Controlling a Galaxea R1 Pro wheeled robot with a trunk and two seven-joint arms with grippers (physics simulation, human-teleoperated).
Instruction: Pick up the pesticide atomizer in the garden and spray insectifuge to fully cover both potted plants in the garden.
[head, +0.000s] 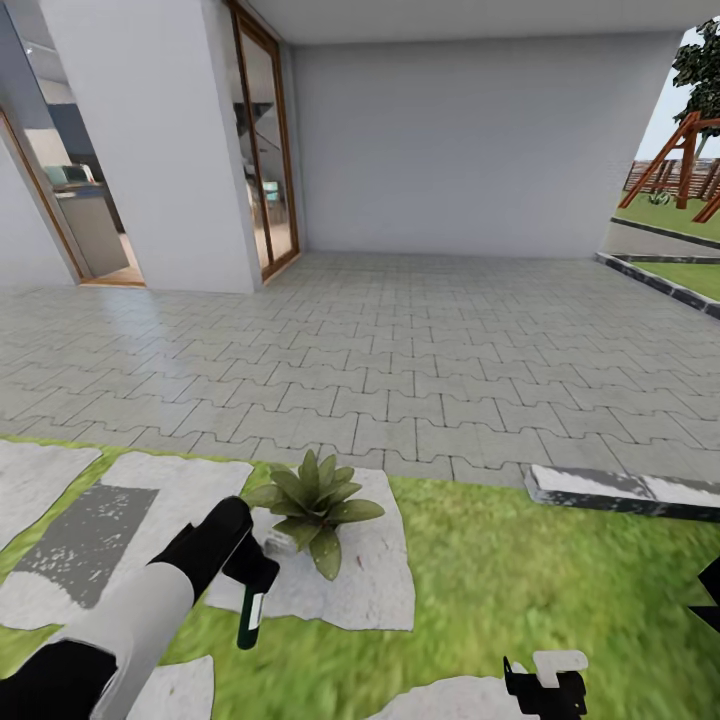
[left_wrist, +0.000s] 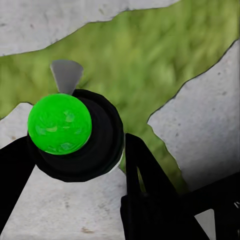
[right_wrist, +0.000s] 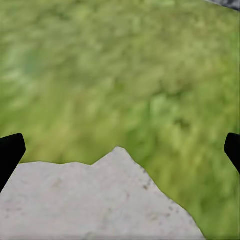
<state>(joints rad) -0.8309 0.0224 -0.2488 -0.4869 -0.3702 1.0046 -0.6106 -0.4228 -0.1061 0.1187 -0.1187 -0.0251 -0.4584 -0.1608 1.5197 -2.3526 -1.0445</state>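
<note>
A potted plant, a low rosette of pointed green leaves, stands on a pale stepping stone at the lawn's edge. Just left of it and slightly nearer to me, my left gripper is shut on the pesticide atomizer, whose dark green body hangs downward. In the left wrist view the atomizer shows end-on as a bright green disc in a dark ring, between the black fingers of the left gripper. My right gripper is low over the grass; in its wrist view the right gripper is open, holding nothing. I cannot make out specks on the leaves.
A grey paved patio lies beyond the plant, with a white house wall and glass doors behind. A stone kerb borders the lawn at right. A wooden swing frame stands far right. More stepping stones lie at left.
</note>
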